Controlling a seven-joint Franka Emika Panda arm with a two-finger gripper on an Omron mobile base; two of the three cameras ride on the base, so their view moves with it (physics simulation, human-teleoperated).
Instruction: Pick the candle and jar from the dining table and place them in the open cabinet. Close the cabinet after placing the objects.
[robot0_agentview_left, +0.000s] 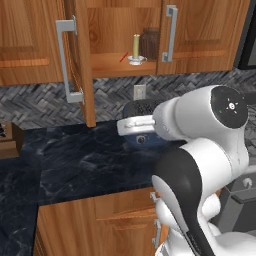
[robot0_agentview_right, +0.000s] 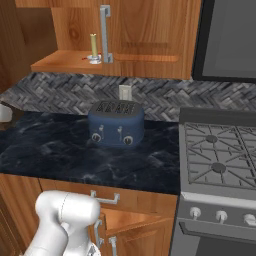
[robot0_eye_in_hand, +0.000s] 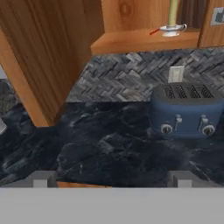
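Up on cabinet shelf (robot0_agentview_left: 107, 64): candle (robot0_agentview_left: 135, 47) stands upright in small white holder, jar (robot0_agentview_left: 150, 43) just behind it, to right. Cabinet door (robot0_agentview_left: 80, 60) hangs open, swung out over counter (robot0_agentview_left: 85, 160). Blue toaster (robot0_agentview_right: 116, 123) sits on counter below shelf, by wall. Gripper (robot0_eye_in_hand: 112, 179) low over counter edge, jaws wide, holds nothing, well apart from candle and jar.
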